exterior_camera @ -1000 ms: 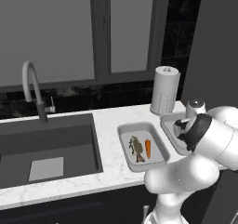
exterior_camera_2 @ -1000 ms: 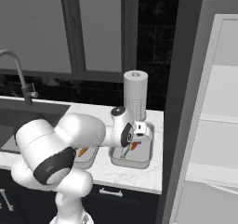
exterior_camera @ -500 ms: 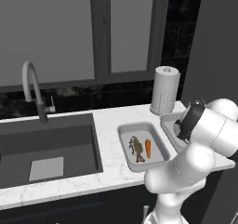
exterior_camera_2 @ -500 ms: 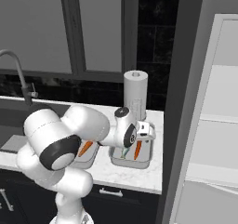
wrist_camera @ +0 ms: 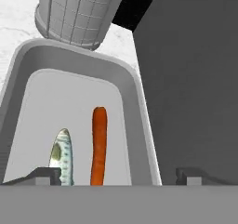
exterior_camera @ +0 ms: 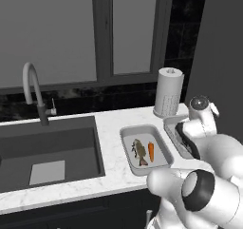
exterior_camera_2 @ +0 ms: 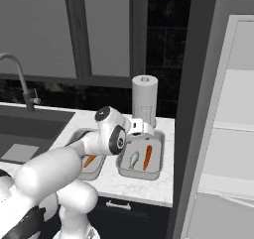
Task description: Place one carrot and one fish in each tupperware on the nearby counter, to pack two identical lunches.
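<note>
Two grey tupperware stand side by side on the white counter (exterior_camera: pixel 111 128). The left tupperware (exterior_camera: pixel 129 130) holds a brown fish (exterior_camera: pixel 139 152) and a carrot (exterior_camera: pixel 151 152). My arm covers much of the right tupperware (exterior_camera_2: pixel 140 175); inside it lie a pale fish (exterior_camera_2: pixel 133 159) and a carrot (exterior_camera_2: pixel 147 157), the fish (wrist_camera: pixel 62 155) to the left of the carrot (wrist_camera: pixel 98 146) in the hand view. My gripper (wrist_camera: pixel 118 176) hangs open above this tupperware (wrist_camera: pixel 139 107), gripping nothing, with its fingertips (wrist_camera: pixel 46 175) spread wide apart.
A paper towel roll (exterior_camera: pixel 168 92) stands just behind the tupperware. The dark sink basin (exterior_camera: pixel 47 147) with its faucet (exterior_camera: pixel 33 92) lies to the left. A tall dark wall panel (exterior_camera_2: pixel 191 109) borders the counter close on the right.
The jaws went from shut to wide open, leaving the carrot lying in the right tupperware beside the fish. The hand has lifted up out of the container.
</note>
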